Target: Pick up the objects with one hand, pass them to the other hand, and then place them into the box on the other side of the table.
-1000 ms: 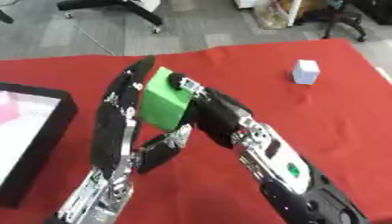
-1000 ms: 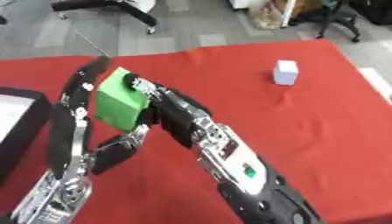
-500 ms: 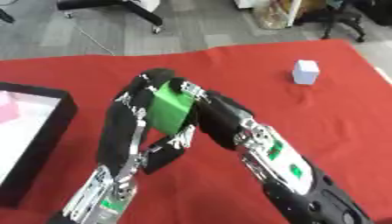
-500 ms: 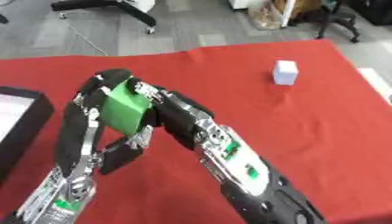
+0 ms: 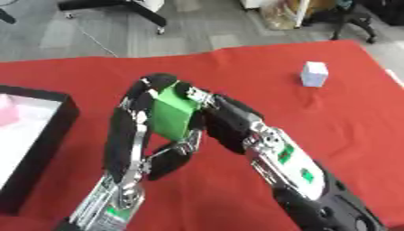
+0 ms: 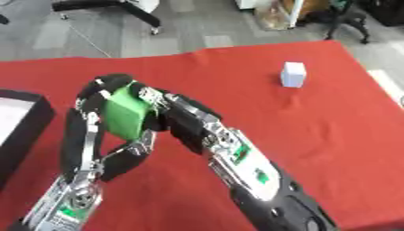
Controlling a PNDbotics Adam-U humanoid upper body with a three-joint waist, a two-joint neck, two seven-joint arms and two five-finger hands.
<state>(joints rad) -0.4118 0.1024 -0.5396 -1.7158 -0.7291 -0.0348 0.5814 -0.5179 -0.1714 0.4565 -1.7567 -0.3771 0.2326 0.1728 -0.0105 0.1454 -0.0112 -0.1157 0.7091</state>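
A green block [image 5: 173, 115] is held in the air above the red table [image 5: 331, 113], between both hands. My left hand [image 5: 130, 131] rises from the lower left, its fingers curled over the block's top and left side and its thumb under it. From the lower right my right hand [image 5: 217, 122] reaches in, fingers against the block's right side. A small white block [image 5: 314, 74] stands on the cloth at the upper right. The black box [image 5: 55, 131] lies at the left edge, with something pink [image 5: 8, 115] inside.
The black box has a white lining [image 5: 20, 135]. Beyond the table's far edge is grey floor with a chair base [image 5: 118, 6] and other furniture legs [image 5: 347, 20].
My left hand's fingers have curled over the green block's top, where a second ago they stood straighter beside it. Both hands and the block shifted slightly.
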